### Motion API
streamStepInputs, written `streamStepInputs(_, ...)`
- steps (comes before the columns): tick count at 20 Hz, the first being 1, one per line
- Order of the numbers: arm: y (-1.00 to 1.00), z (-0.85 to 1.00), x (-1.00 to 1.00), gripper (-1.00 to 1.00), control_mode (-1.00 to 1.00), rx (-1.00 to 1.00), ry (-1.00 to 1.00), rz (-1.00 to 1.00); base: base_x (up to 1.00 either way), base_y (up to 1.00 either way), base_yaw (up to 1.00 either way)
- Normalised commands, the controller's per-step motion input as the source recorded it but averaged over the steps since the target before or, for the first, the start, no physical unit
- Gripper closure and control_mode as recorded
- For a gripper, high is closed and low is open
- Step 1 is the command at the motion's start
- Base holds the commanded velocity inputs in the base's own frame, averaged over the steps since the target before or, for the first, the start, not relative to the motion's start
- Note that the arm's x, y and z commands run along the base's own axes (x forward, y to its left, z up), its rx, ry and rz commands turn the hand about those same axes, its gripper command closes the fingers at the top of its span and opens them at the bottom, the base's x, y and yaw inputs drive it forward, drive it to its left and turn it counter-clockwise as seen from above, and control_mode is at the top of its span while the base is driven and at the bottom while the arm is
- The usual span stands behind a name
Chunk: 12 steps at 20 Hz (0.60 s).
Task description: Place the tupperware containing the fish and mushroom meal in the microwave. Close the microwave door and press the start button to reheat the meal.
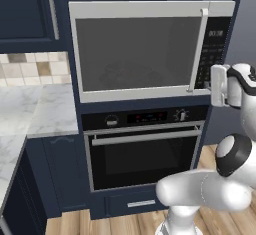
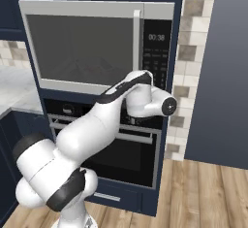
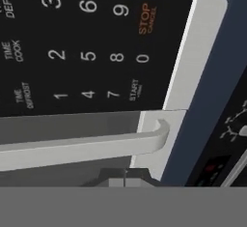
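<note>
The microwave (image 1: 150, 9) sits in the dark cabinet wall with its door (image 1: 135, 49) shut and the vertical silver handle (image 1: 197, 49) beside the black keypad strip (image 1: 214, 44). My gripper (image 1: 212, 84) is at the keypad's lower end, close in front of it. In the hand view its fingertips (image 3: 125, 177) are shut together with nothing between them, just below the door handle's end (image 3: 154, 136). The START button (image 3: 135, 90) lies a little beyond them. Only a dim shape shows through the dark glass (image 2: 82, 47). The tupperware and meal are hidden.
A black oven (image 1: 145, 154) with a horizontal bar handle is built in below the microwave. A marble counter (image 1: 35, 114) runs off to the left. To the right are a tiled wall strip (image 2: 191, 52) and a dark blue panel, with wooden floor below.
</note>
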Motion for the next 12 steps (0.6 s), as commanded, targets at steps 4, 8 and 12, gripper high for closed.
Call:
streamStepInputs(4,-0.1,-0.17,0.39,1.0,-1.0,0.05,0.03,-0.02,0.0,0.0,0.0)
streamStepInputs(8,-0.16,-0.18,0.38,1.0,-1.0,0.06,0.03,-0.02,0.0,0.0,0.0)
streamStepInputs(12,-0.1,-0.21,0.4,1.0,-1.0,0.04,0.03,-0.01,0.0,0.0,0.0)
